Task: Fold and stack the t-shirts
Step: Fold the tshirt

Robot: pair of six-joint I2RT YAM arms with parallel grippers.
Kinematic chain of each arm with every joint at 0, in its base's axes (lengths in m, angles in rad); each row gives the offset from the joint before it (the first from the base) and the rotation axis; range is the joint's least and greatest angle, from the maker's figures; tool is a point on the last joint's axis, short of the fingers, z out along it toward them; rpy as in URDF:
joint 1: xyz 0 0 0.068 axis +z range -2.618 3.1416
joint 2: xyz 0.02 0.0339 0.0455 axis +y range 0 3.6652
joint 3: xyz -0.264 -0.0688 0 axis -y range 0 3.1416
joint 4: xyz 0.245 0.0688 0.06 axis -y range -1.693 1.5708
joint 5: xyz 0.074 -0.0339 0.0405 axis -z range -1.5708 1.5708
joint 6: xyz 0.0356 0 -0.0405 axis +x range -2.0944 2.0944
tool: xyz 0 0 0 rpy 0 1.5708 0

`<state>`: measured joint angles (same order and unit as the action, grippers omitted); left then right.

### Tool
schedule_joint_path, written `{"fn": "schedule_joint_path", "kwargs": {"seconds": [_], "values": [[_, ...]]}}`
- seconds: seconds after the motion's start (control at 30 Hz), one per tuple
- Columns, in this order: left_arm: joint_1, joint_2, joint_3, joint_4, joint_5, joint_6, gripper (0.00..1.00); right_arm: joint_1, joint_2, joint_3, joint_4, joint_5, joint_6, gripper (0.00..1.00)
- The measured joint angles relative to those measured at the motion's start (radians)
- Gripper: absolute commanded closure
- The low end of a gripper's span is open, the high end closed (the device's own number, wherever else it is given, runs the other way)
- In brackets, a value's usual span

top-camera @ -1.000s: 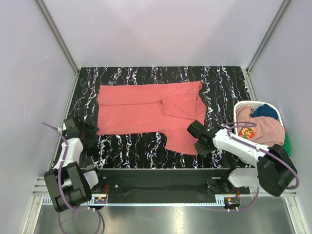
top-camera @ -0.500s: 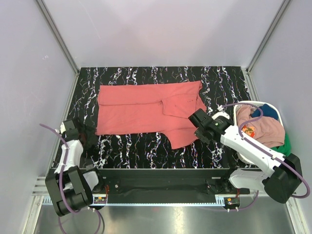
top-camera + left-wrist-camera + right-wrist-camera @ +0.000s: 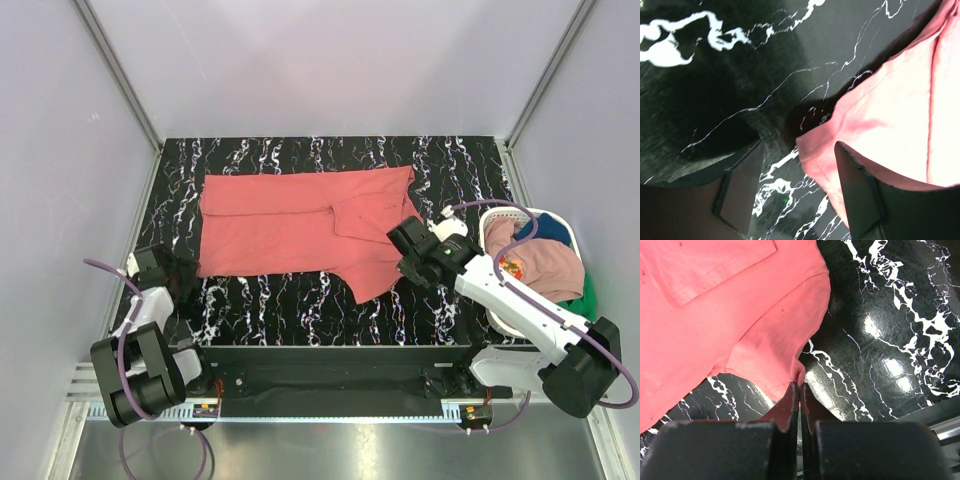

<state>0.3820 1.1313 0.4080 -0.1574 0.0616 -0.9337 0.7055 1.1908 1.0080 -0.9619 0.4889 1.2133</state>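
Observation:
The coral-red t-shirt (image 3: 290,225) lies spread on the black marbled table (image 3: 300,300). My right gripper (image 3: 402,266) is shut on its lower right hem and holds that edge lifted; in the right wrist view the fingertips (image 3: 793,392) pinch the red cloth (image 3: 740,315). My left gripper (image 3: 183,272) is open and low at the shirt's lower left corner; in the left wrist view that corner (image 3: 825,150) lies between the open fingers (image 3: 855,190). The dusty pink t-shirt (image 3: 545,262), the dark blue one (image 3: 548,230) and the green one (image 3: 590,298) are in the basket.
A white plastic laundry basket (image 3: 500,218) stands at the right edge of the table. Grey walls enclose the table on three sides. The arms' black base rail (image 3: 330,365) runs along the near edge.
My right gripper has moved up and away from the near edge with the shirt's hem, drawing the hanging lower flap towards the shirt. My left gripper has shifted slightly by the lower left corner.

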Motion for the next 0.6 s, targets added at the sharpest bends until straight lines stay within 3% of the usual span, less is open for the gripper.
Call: {"fn": "schedule_joint_path", "kwargs": {"seconds": [0.37, 0.6], "values": [[0.0, 0.043, 0.0, 0.052, 0.023, -0.011, 0.5, 0.0, 0.003, 0.037, 0.007, 0.006, -0.013, 1.0], [0.0, 0.045, 0.0, 0.04, 0.032, -0.014, 0.79, 0.0, 0.006, 0.06, 0.004, 0.034, -0.013, 1.0]]}}
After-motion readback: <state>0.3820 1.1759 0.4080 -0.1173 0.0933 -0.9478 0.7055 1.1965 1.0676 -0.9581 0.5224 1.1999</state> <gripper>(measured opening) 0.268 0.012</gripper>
